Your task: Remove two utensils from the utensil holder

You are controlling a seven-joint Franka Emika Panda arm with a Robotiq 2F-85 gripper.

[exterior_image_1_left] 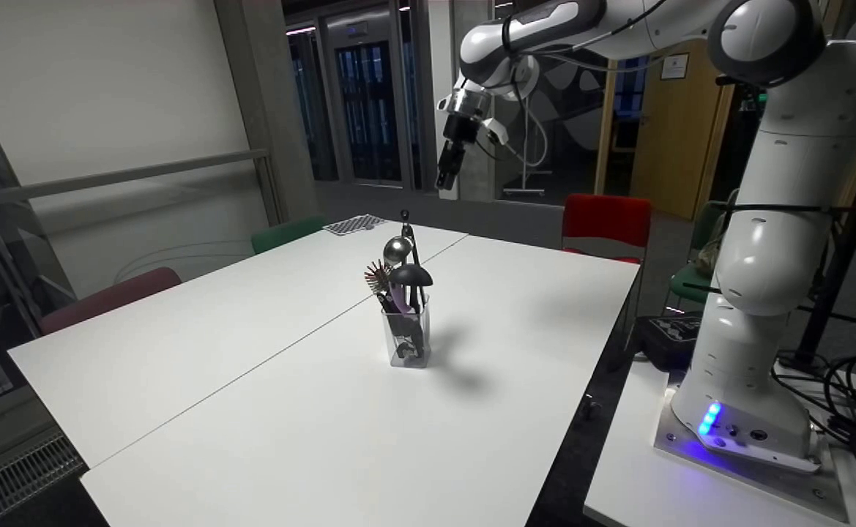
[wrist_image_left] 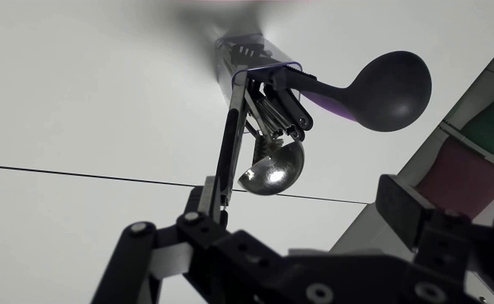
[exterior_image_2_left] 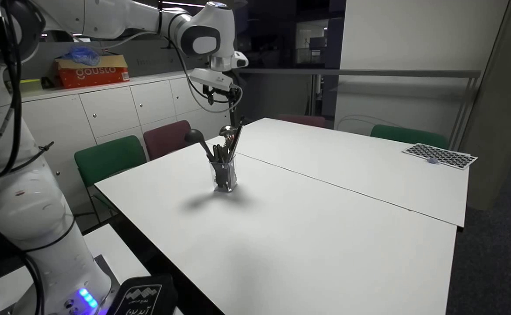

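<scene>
A white table (exterior_image_1_left: 274, 410) is spreading wide in both exterior views. The gripper (wrist_image_left: 301, 202) is hovering higher, its fingers (wrist_image_left: 399, 207) standing well apart. Below fingertip level, the clear utensil holder (exterior_image_1_left: 396, 342) is resting upright on the table, with the utensils (exterior_image_2_left: 221, 153) leaning from its mouth. In an exterior view the tallest, a thin dark utensil (exterior_image_1_left: 409, 233), is ending near the gripper yet apart from it.
</scene>
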